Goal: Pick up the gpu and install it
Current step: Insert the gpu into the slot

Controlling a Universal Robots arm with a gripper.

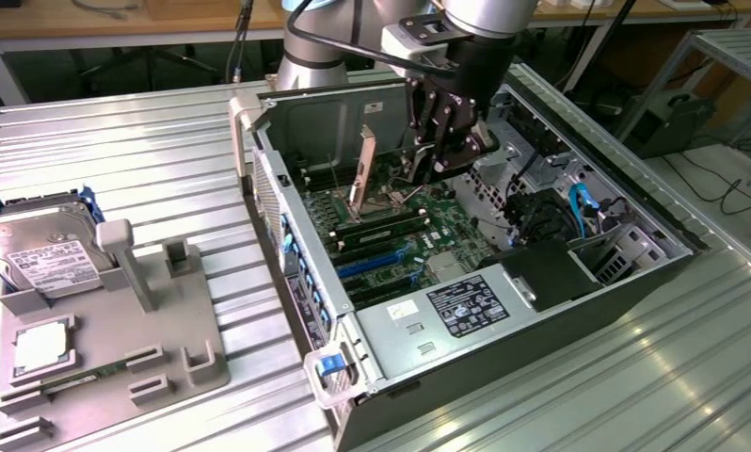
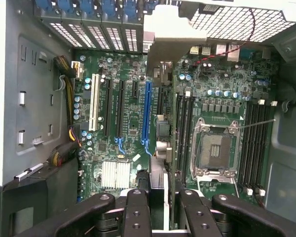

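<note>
The gpu (image 1: 367,156) hangs edge-down inside the open computer case (image 1: 303,282), its pale bracket strip standing upright toward the case's rear wall. My gripper (image 1: 441,158) is shut on the card's upper edge, above the green motherboard (image 1: 445,235). In the wrist view the gpu (image 2: 162,129) appears edge-on, running from between my two black fingers (image 2: 137,212) out to its bracket (image 2: 175,27). It sits just beside the long blue slot (image 2: 147,113), between that slot and the memory slots. I cannot tell whether its lower edge touches a slot.
A grey fixture (image 1: 162,330) on the exterior view's left holds a silver hard drive (image 1: 37,250) and a processor chip (image 1: 43,344). Inside the case are the bare processor socket (image 2: 212,150), cable bundles (image 2: 69,138) and a black shroud (image 1: 545,273). Ribbed metal table all around.
</note>
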